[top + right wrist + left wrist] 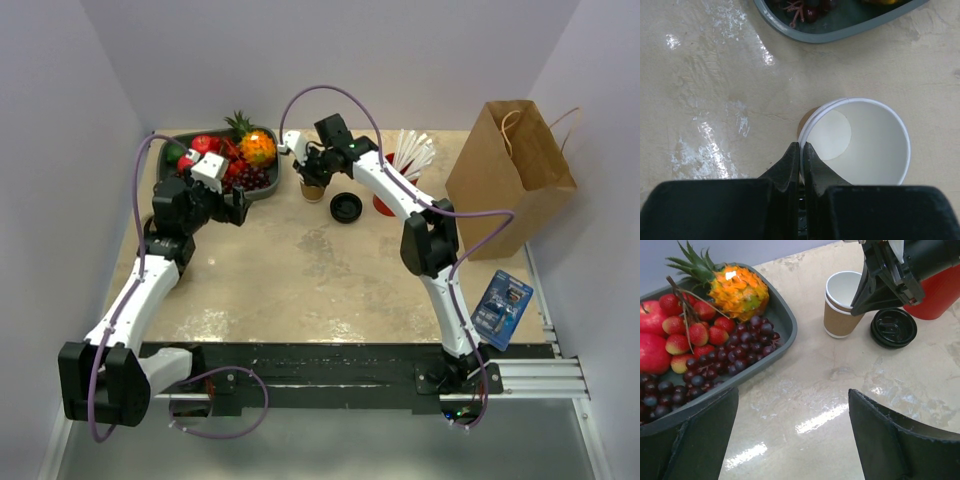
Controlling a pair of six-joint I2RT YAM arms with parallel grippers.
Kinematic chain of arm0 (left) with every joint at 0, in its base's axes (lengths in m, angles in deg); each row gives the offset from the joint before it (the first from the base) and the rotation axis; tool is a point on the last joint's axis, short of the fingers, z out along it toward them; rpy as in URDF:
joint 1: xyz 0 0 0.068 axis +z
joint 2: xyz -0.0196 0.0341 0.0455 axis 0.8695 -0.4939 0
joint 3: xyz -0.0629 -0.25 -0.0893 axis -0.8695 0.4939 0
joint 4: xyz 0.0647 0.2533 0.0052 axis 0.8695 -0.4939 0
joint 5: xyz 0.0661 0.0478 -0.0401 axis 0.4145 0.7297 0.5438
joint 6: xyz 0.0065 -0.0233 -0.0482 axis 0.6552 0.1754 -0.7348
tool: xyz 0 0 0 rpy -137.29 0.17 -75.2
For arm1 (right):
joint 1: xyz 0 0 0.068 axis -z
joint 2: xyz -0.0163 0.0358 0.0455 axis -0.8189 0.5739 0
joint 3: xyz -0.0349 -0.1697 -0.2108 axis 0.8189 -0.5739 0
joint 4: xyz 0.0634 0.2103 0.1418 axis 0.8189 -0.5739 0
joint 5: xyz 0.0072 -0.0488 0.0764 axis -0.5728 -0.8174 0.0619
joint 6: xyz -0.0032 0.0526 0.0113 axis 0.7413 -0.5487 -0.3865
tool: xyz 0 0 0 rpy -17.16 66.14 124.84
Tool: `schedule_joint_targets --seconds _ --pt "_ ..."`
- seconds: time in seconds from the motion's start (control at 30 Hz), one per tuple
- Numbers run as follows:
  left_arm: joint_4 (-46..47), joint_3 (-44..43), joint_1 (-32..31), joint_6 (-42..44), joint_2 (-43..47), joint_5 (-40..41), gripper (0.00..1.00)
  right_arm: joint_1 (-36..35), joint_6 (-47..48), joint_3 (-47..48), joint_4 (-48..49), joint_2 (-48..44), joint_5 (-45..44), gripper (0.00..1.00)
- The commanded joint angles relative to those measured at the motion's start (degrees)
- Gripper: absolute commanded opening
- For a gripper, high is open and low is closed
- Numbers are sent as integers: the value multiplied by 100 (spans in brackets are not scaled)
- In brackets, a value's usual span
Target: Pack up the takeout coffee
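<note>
**Top external view.** A mottled beige, stone-patterned surface (300, 280) lies between plain, pale lavender walls (330, 50). Along its far edge I see a dark grey tray (262, 190) of fruit. A red cup (385, 205) holds white straws (412, 150), and a creased brown paper bag (510, 165) stands upright at the right. The takeout coffee cup (313, 190) stands upright and uncovered between the tray and the red cup. Its round black lid (346, 207) lies flat on the surface just beside it. The right gripper (311, 176) is at the cup, and the left gripper (240, 207) hangs near the tray's front edge.

**Left wrist view.** I read the left jaws as released: they are spread wide over bare, glossy surface with nothing between them. The tray has a smooth, rounded rim and holds a pineapple (737, 287), lychees (699, 333) and dark grapes (745, 347). The cup shows a tan band beneath a rolled white rim. The lid is moulded plastic with a raised ring.

**Right wrist view.** The right jaws are clenched on the cup's near rim, with only a slit between them where the paper wall passes. The interior is matte cream with a circular base.
</note>
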Motion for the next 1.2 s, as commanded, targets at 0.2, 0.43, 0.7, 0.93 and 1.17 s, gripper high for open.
schedule_joint_targets --seconds 0.2,0.43,0.7,0.93,1.17 --pt "1983 409 20 -2379 -994 -549 94 -55 -55 -373 419 -730 60 0" --pt "3156 208 -41 -3588 -2216 -927 93 -64 -125 -620 472 -811 -80 9" --pt "3103 -74 -120 -3492 -2762 -1015 90 -64 -239 -567 427 -600 -116 25" --pt "3085 -74 -199 -3395 -2788 -989 90 -82 -354 -444 419 -485 -45 29" --pt "2980 -74 -199 -3307 -2762 -954 90 -99 -275 -347 225 -511 191 33"
